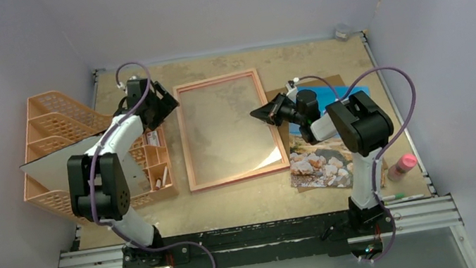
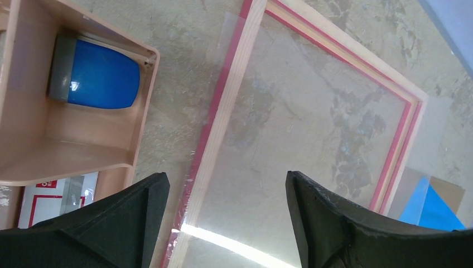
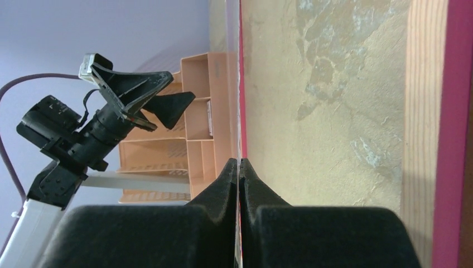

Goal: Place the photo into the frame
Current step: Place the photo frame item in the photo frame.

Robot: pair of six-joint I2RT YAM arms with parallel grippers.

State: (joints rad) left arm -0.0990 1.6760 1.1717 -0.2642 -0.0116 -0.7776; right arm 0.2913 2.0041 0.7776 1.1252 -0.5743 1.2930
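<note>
The frame (image 1: 187,148) lies flat mid-table with its pale wood back up and a pink edge showing (image 2: 223,111) (image 3: 426,111). A thin clear sheet (image 1: 227,128) (image 2: 312,111) covers its opening and overlaps the left rail. My right gripper (image 1: 257,112) (image 3: 239,164) is at the frame's right rail, shut on that sheet, which I see edge-on (image 3: 240,84). My left gripper (image 1: 169,106) (image 2: 227,181) hangs open over the frame's left rail, holding nothing. The photo (image 1: 318,165) lies picture-up to the right, partly under the right arm; its blue corner (image 2: 432,209) shows.
An orange mesh organiser (image 1: 51,119) (image 2: 33,139) stands left of the frame, with a blue object (image 2: 97,75) in one compartment. A brown backing board (image 1: 335,79) lies under the photo. A pink bottle (image 1: 402,166) and a pen (image 1: 394,197) sit near the front right.
</note>
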